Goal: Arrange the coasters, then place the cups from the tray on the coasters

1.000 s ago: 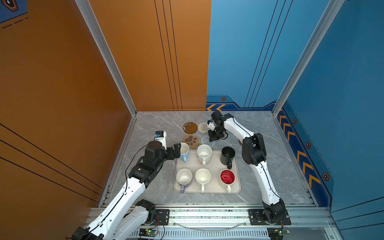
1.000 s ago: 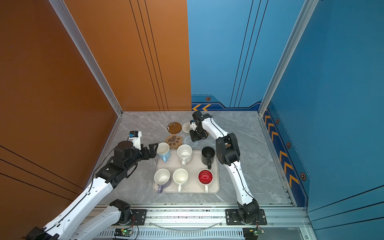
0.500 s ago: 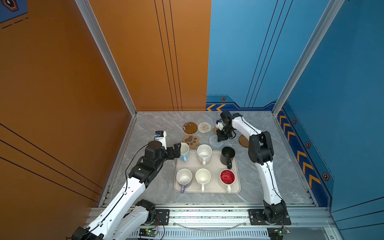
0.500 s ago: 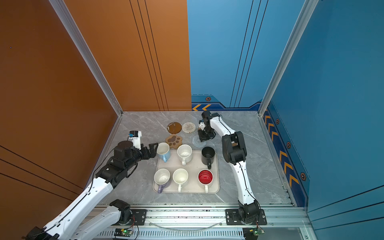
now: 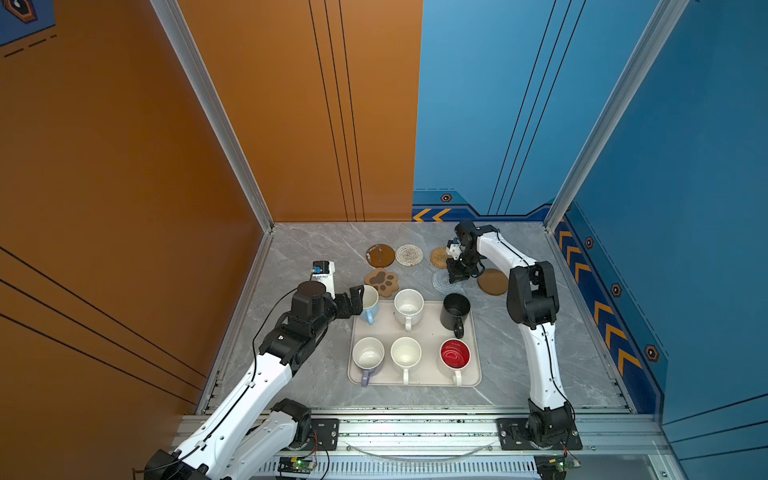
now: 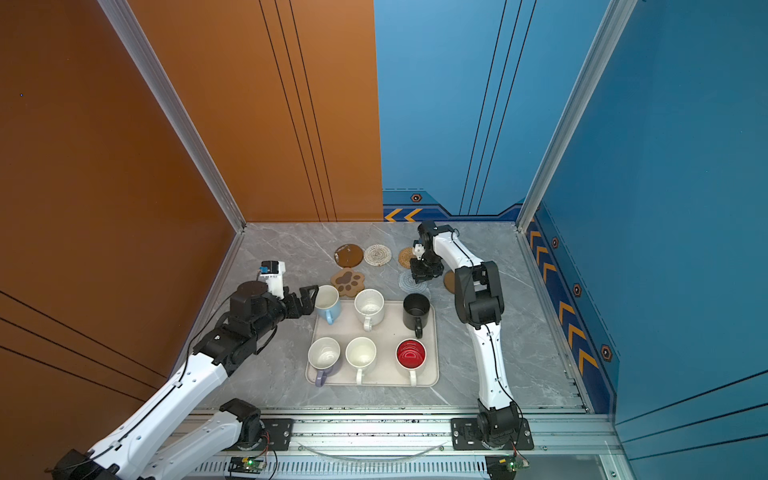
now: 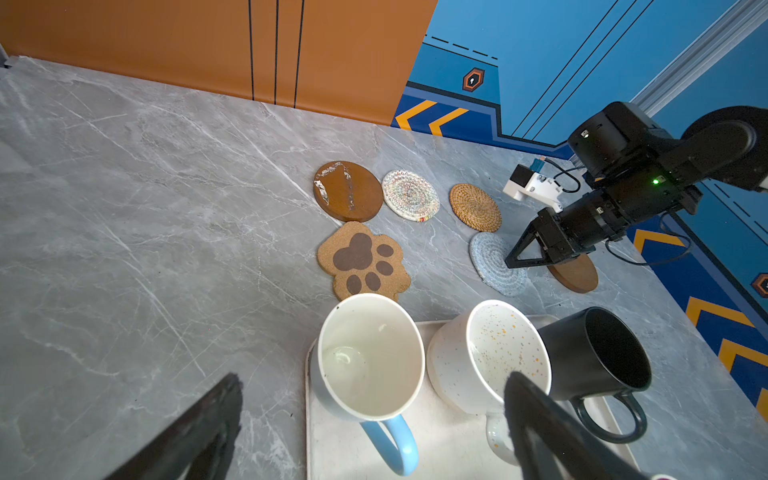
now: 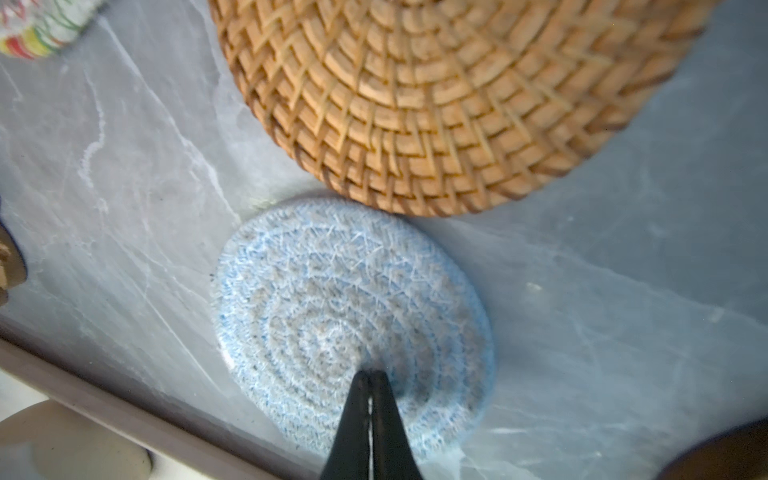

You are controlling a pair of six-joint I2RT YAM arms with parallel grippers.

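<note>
The cream tray [image 5: 419, 332] holds several cups: light blue [image 5: 370, 305], speckled white [image 5: 408, 306], black [image 5: 455, 309], lilac [image 5: 368, 356], white [image 5: 406, 354] and red-inside [image 5: 455, 355]. Behind it lie the coasters: brown disc [image 5: 380, 255], white woven [image 5: 409, 254], tan rattan [image 5: 438, 257], paw [image 5: 381, 281], grey-blue woven [image 5: 441, 283] and a second brown disc [image 5: 493, 282]. My left gripper [image 7: 374, 377] is open, its fingers [image 7: 536, 419] held above and short of the light blue cup [image 7: 370, 357]. My right gripper [image 8: 371, 374] is shut, tips pressed on the grey-blue coaster [image 8: 332, 299].
The orange wall stands close on the left and the blue wall on the right. The rattan coaster [image 8: 449, 91] nearly touches the grey-blue one. The tray's rim [image 8: 124, 419] runs just beside the grey-blue coaster. Bare marble lies left of the tray.
My right gripper has slid the grey-blue coaster rightward along the table, uncovering the rattan one. The left arm has stayed put.
</note>
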